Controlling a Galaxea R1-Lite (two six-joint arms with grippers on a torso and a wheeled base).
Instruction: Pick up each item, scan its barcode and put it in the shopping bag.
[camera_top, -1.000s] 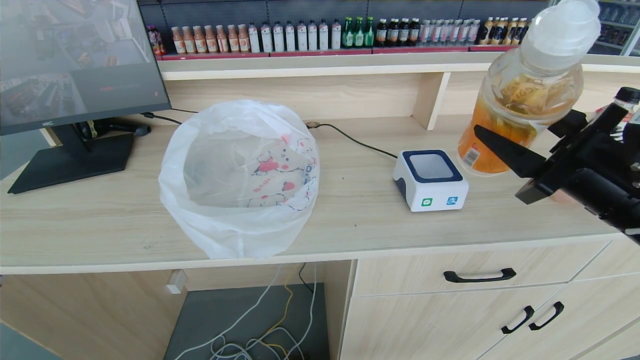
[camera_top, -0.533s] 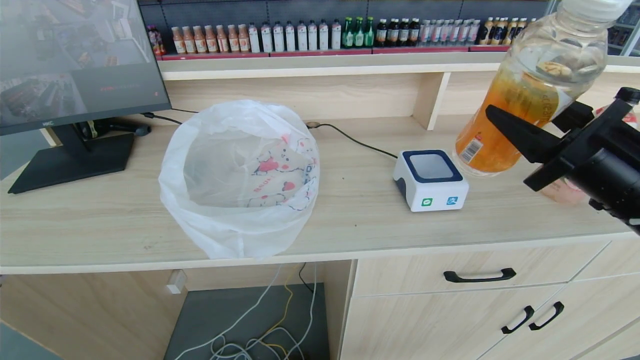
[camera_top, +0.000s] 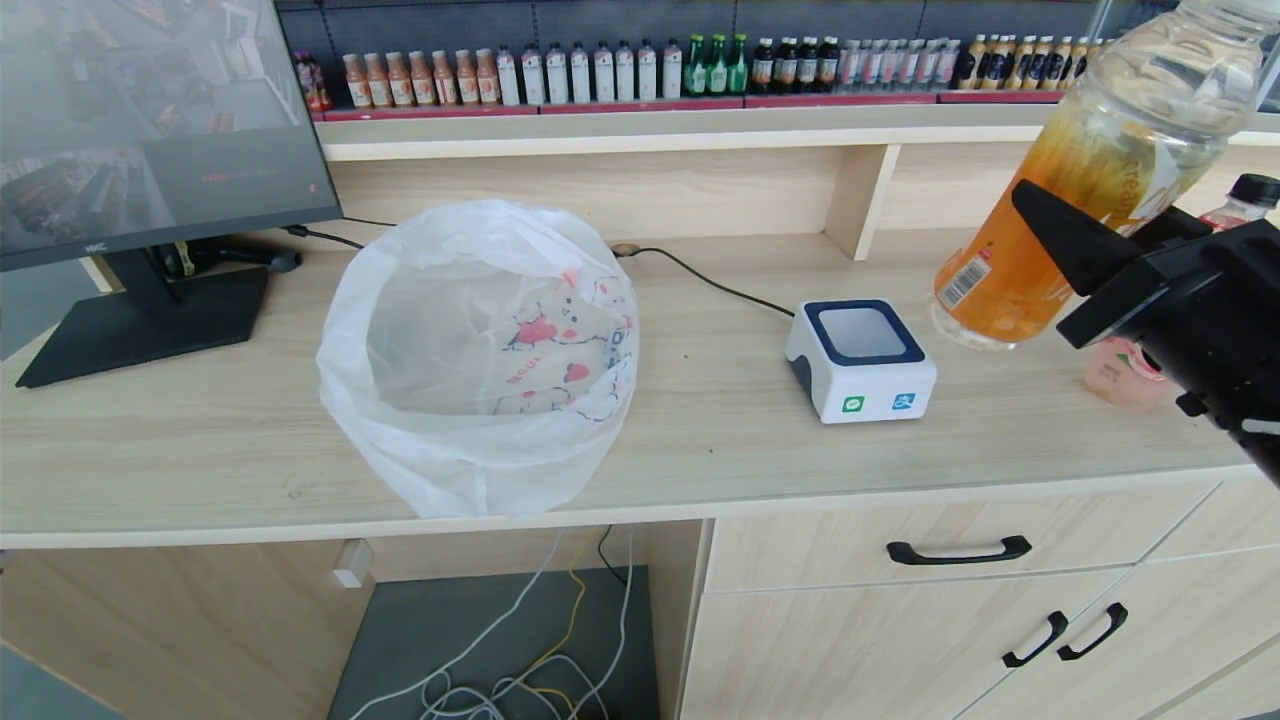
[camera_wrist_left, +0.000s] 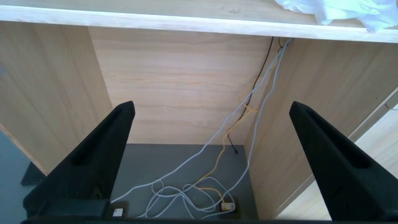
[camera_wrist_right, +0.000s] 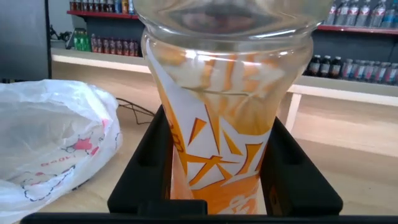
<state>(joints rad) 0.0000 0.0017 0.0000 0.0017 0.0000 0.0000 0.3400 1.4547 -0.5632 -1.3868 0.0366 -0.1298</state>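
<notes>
Fingers (camera_wrist_left: 99, 155) of the left hand (camera_wrist_left: 211, 109) stand wide apart, empty, in front of the counter (camera_top: 720, 440) left of the scanner (camera_top: 861, 360), the shopping bag (camera_top: 480, 350) sits open well left of the scanner, and the right hand (camera_wrist_right: 221, 155) is clamped on the tilted orange bottle (camera_top: 1010, 270) above the scanner's right.

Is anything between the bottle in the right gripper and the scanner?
Nothing visible. The bottle hangs tilted just right of the scanner, with only bare counter between them.
</notes>
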